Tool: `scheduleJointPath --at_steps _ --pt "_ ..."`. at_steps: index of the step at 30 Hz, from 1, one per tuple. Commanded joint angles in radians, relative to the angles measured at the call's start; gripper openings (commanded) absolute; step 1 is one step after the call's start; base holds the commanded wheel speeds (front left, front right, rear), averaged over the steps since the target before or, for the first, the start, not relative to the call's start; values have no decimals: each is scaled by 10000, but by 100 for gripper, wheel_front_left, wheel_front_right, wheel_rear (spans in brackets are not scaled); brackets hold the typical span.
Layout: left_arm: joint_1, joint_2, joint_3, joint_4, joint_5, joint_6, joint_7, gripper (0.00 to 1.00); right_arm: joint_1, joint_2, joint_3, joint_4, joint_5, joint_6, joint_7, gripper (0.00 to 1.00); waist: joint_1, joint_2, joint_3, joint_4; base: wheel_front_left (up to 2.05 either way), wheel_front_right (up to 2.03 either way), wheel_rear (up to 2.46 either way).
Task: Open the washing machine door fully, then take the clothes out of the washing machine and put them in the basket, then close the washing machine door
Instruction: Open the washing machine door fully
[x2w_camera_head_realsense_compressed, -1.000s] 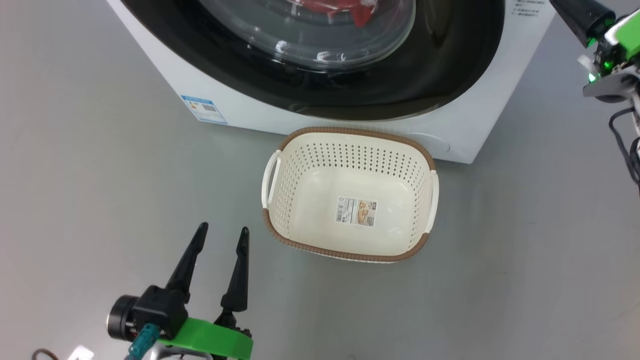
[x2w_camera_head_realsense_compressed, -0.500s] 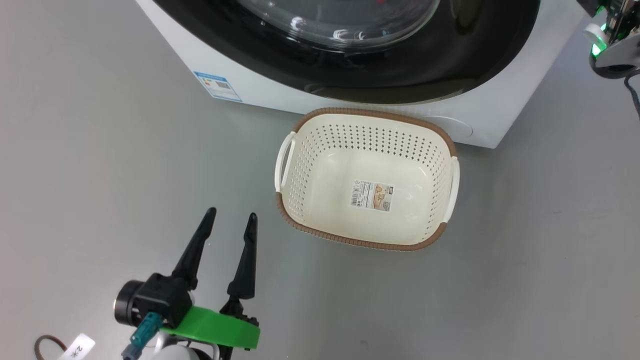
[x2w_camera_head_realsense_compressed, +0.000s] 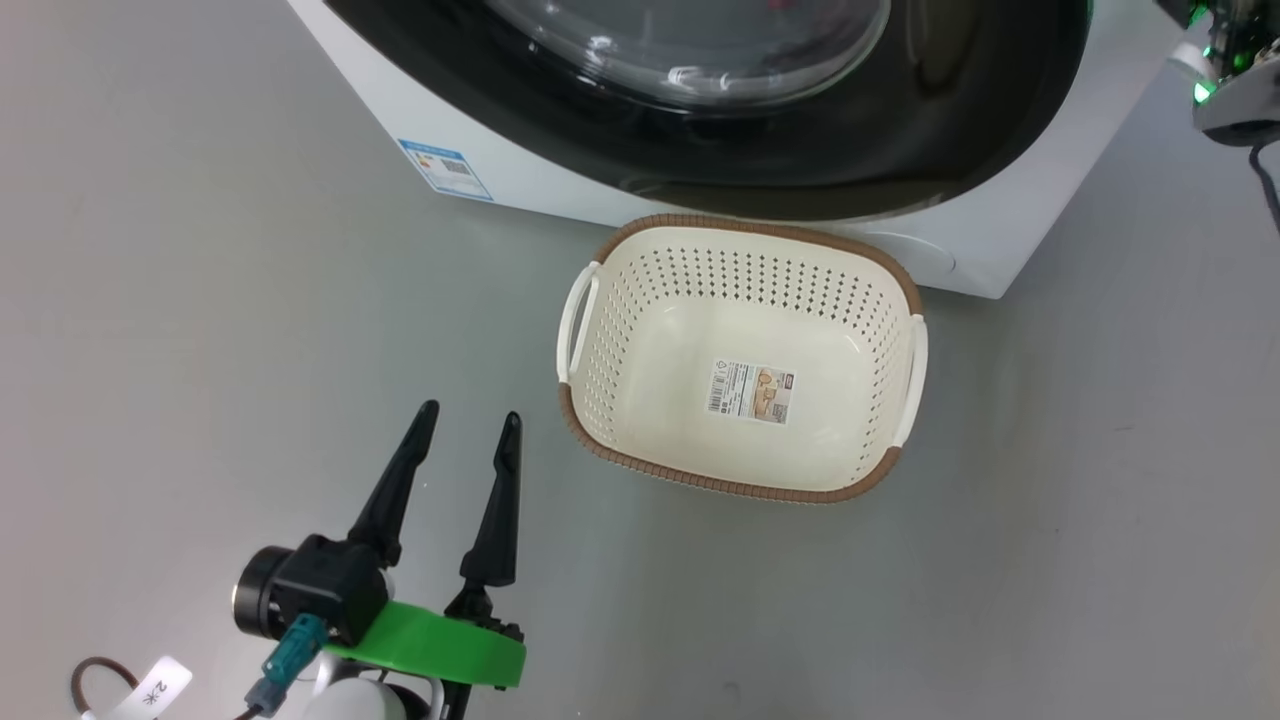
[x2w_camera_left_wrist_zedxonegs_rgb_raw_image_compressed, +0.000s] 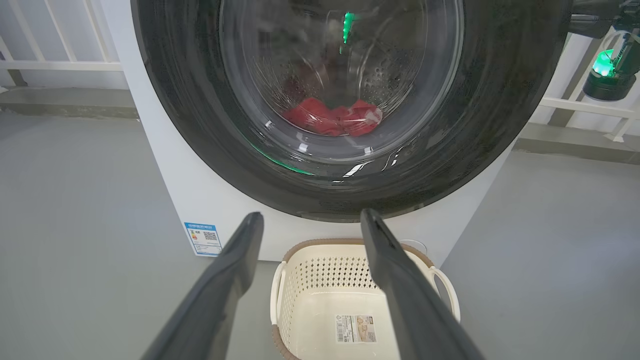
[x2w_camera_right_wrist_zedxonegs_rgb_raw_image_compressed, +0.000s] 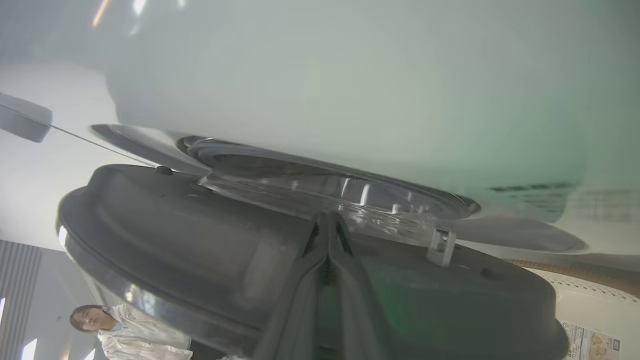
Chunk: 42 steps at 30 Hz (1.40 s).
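The left tool (x2w_camera_head_realsense_compressed: 471, 411), spread wide and empty, hovers just left of the basket (x2w_camera_head_realsense_compressed: 650, 330). The right tool (x2w_camera_right_wrist_zedxonegs_rgb_raw_image_compressed: 327, 216), pinched shut, points at the inner face of the washing machine door (x2w_camera_right_wrist_zedxonegs_rgb_raw_image_compressed: 175, 225); the clothes (x2w_camera_left_wrist_zedxonegs_rgb_raw_image_compressed: 330, 117) lie inside the washing machine (x2w_camera_left_wrist_zedxonegs_rgb_raw_image_compressed: 165, 175).

Surface: grey floor (x2w_camera_head_realsense_compressed: 200, 250), smooth, matte | Items borne: 2 | 1: washing machine (x2w_camera_head_realsense_compressed: 530, 180), white, stood at the far side | 2: basket (x2w_camera_head_realsense_compressed: 740, 225), cream, brown-rimmed, set upright just before the machine's front base
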<state>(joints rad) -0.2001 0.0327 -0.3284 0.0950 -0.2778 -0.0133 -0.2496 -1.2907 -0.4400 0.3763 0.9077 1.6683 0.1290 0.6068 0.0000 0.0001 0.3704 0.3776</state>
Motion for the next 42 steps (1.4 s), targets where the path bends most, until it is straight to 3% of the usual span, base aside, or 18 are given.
scheduleJointPath --at_steps 1,23,42 --pt "-225 175 292 -189 -50 70 -122 100 300 325 217 -400 -162 17 157 0 0 -1 -91 -33 0 0 0" --pt "467 175 456 1 473 79 -122 100 3299 764 505 -2819 -187 17 851 0 0 -1 -1582 -265 0 0 0" --pt "1188 175 316 169 666 44 -122 100 5410 1343 560 -4479 -241 17 1050 0 0 -1 -2628 194 0 0 0"
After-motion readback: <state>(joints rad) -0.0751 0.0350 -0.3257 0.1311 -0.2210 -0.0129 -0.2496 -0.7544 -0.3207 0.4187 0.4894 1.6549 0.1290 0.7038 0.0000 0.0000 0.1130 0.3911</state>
